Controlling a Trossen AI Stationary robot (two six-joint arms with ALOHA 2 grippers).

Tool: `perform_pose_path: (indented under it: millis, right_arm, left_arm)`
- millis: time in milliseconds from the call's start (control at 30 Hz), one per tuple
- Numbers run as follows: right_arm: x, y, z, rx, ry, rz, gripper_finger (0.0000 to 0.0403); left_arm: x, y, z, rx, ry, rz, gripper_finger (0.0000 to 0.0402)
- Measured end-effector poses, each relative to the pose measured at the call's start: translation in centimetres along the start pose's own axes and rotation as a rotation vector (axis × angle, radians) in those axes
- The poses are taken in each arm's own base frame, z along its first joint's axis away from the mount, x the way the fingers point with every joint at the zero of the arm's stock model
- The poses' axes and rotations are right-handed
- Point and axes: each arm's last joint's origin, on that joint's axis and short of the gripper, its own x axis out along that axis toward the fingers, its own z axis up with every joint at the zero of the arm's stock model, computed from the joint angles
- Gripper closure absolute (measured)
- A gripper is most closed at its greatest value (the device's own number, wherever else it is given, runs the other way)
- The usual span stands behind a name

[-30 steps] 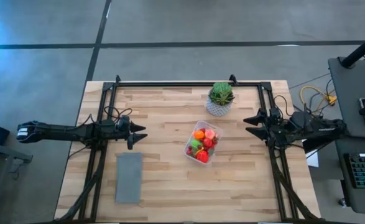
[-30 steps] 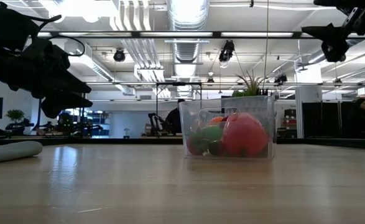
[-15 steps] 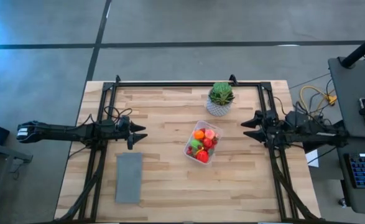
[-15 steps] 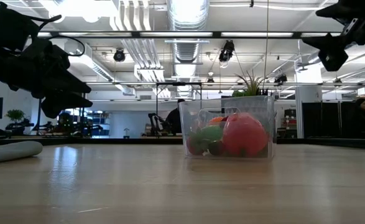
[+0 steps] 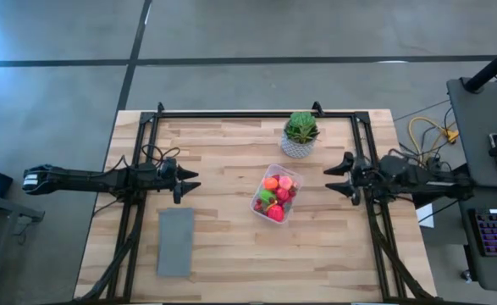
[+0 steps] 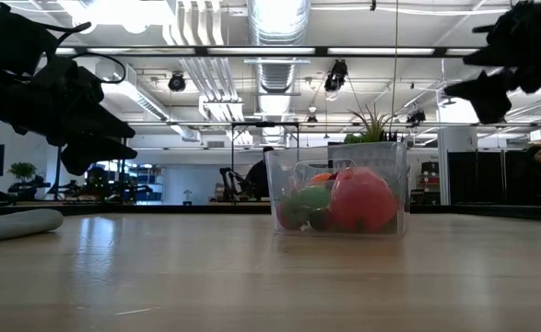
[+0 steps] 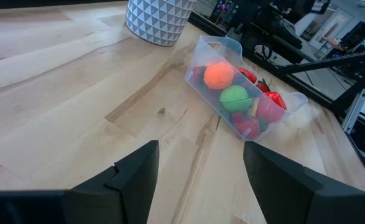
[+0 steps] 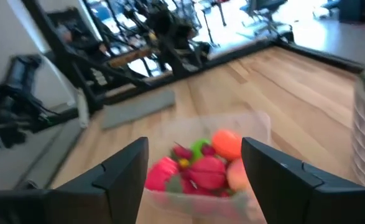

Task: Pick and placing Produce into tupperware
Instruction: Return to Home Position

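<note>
Presently, the tupperware (image 6: 290, 171) sits mid-table holding the produce (image 7: 237, 99), its long axis slanting across the boards. The right gripper (image 5: 328, 179), fingers spread and empty, is the nearer; the tub lies just beyond its tips, toward the left arm. The left gripper (image 5: 189, 181), likewise spread and empty, hangs well apart.

Clear tupperware (image 5: 274, 194) mid-table, upright, holding produce (image 5: 273, 197).
</note>
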Motion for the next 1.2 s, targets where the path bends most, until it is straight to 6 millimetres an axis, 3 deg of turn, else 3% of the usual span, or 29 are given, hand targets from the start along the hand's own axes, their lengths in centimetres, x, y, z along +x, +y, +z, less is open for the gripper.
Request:
perform_pose_path:
  millis: [200, 367, 633, 767, 933, 1200]
  right_arm:
    - [0.9, -1.0, -2.4, -0.012, 0.064, -0.067, 0.0154]
    - [1.0, -0.9, -2.4, -0.073, 0.084, -0.060, 0.0151]
    - [1.3, -1.0, -2.7, -0.325, 0.119, -0.055, 0.0156]
    - [1.8, -1.1, -2.7, -0.365, 0.056, -0.043, 0.0152]
    - [2.3, -1.2, -3.0, -0.342, 0.019, -0.037, 0.0150]
    - [2.4, -1.2, -3.1, -0.157, 0.032, -0.042, 0.0151]
  left_arm:
    - [0.0, 0.0, 0.0, 0.000, 0.000, 0.000, 0.0181]
    - [0.0, 0.0, 0.0, 0.000, -0.001, 0.000, 0.0181]
    - [0.0, 0.0, 0.0, 0.000, 0.000, 0.000, 0.0181]
    - [0.0, 0.0, 0.0, 0.000, 0.000, 0.000, 0.0181]
    - [0.0, 0.0, 0.0, 0.000, 0.000, 0.000, 0.0181]
    - [0.0, 0.0, 0.0, 0.000, 0.000, 0.000, 0.0181]
